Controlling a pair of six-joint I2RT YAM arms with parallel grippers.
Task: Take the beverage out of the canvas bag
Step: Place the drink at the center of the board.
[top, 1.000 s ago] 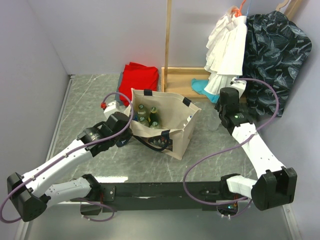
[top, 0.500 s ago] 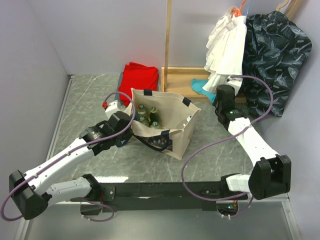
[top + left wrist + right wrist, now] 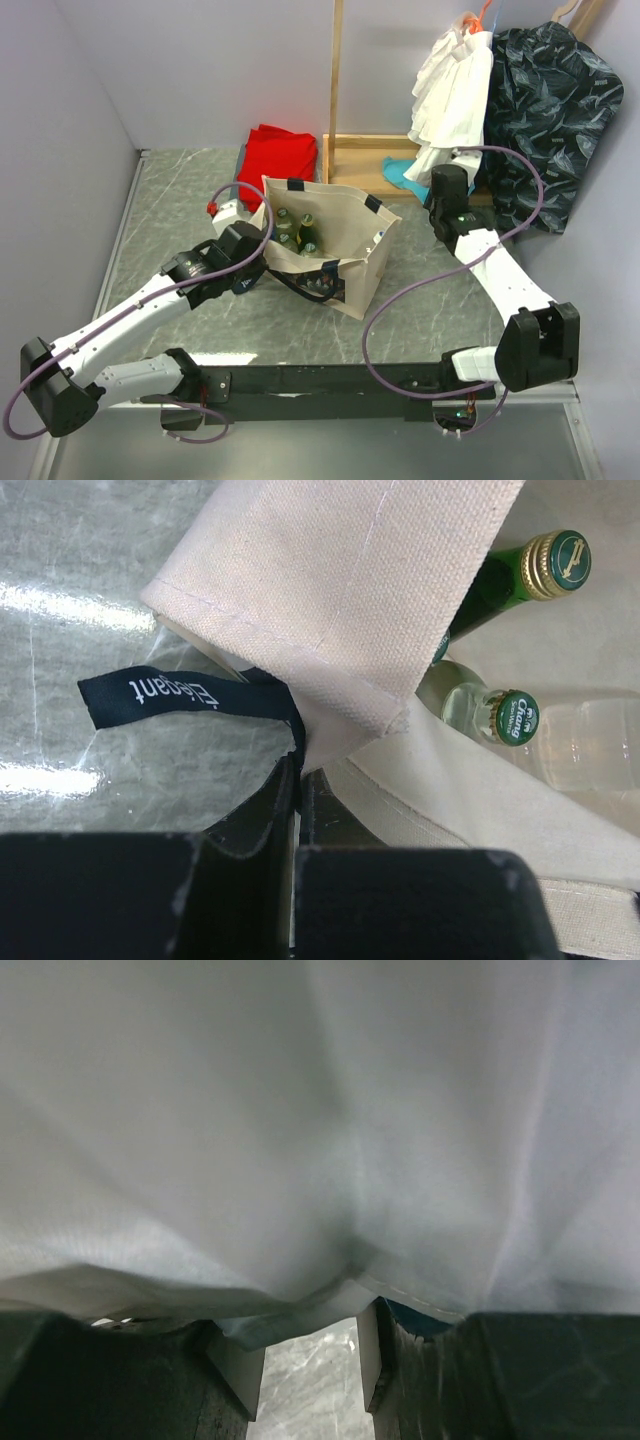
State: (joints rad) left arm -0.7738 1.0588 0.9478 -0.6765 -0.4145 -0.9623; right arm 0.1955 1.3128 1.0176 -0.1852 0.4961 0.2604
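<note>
L jaws pinch rim of canvas bag (image 3: 365,265), upright on desk (image 3: 190,190). Bottles (image 3: 515,718) inside w/ caps up. R jaws spread, by white shirt (image 3: 300,1110), well apart from bag.

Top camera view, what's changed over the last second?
The right arm swung slightly left and farther back, its elbow drawing in. The open right hand now faces the white garment close up. The left hand stayed pinched on the rim of the canvas bag. The bag and the bottles inside it did not move.
</note>
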